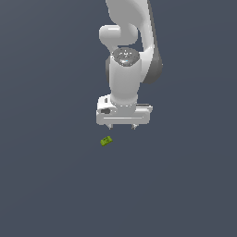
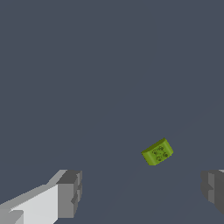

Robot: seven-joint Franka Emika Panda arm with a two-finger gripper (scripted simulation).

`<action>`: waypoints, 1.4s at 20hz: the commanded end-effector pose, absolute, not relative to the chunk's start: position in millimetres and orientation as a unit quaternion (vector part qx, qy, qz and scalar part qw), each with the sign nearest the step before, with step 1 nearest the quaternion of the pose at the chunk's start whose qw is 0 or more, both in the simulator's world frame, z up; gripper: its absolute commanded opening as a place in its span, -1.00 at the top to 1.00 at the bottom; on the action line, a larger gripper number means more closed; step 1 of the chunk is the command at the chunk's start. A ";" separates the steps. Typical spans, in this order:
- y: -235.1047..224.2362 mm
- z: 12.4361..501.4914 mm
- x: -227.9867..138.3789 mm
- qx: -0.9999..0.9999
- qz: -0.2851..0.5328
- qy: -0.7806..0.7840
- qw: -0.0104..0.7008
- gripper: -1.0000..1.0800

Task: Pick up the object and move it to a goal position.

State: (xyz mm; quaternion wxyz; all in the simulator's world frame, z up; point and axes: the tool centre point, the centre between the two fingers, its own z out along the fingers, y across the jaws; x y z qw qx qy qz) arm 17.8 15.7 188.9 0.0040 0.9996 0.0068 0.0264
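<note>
Spread fingers hover near a tiny block.
Approach step: next, centre over the block, then descend.

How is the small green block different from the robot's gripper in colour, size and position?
Colour: the block is yellow-green with darker marks; the gripper is white with grey fingers.
Size: the block is far smaller than the gripper.
Position: the block lies askew, free of the open gripper, toward the exterior view's left.
</note>
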 end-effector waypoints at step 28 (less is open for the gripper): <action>-48.4 85.5 -4.0 0.921 0.002 -0.390 -0.005 -0.92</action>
